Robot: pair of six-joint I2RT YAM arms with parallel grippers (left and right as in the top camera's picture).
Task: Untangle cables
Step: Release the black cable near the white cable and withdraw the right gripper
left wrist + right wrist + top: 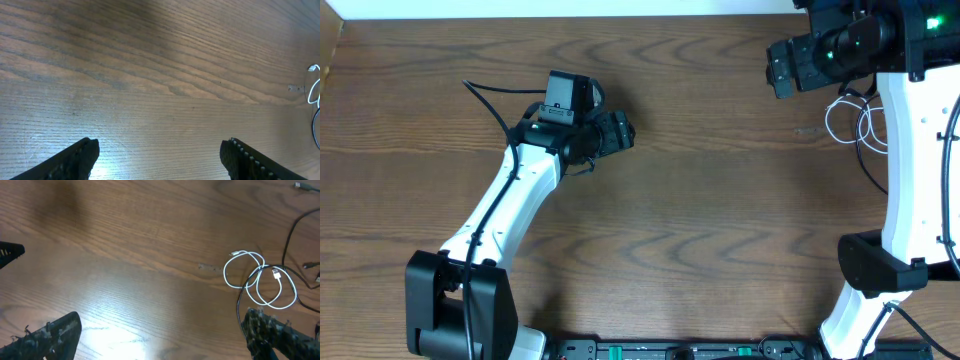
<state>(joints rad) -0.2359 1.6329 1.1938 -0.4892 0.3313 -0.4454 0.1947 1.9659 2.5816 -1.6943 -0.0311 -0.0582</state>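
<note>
The white cable (260, 282) lies in loose loops on the wooden table, at the right in the right wrist view. The thin black cable (290, 232) runs across it and off to the upper right. Both also show in the overhead view, white (847, 118) and black (870, 160), beside the right arm. My right gripper (160, 330) is open and empty, its right finger high above the table. My left gripper (160, 155) is open and empty over bare table, far left of the cables; a bit of white cable (315, 92) shows at that view's right edge.
The right arm's white body (910, 150) stands just right of the cables. The left arm (510, 200) reaches over the table's left half. The table's far edge (620, 14) runs along the top.
</note>
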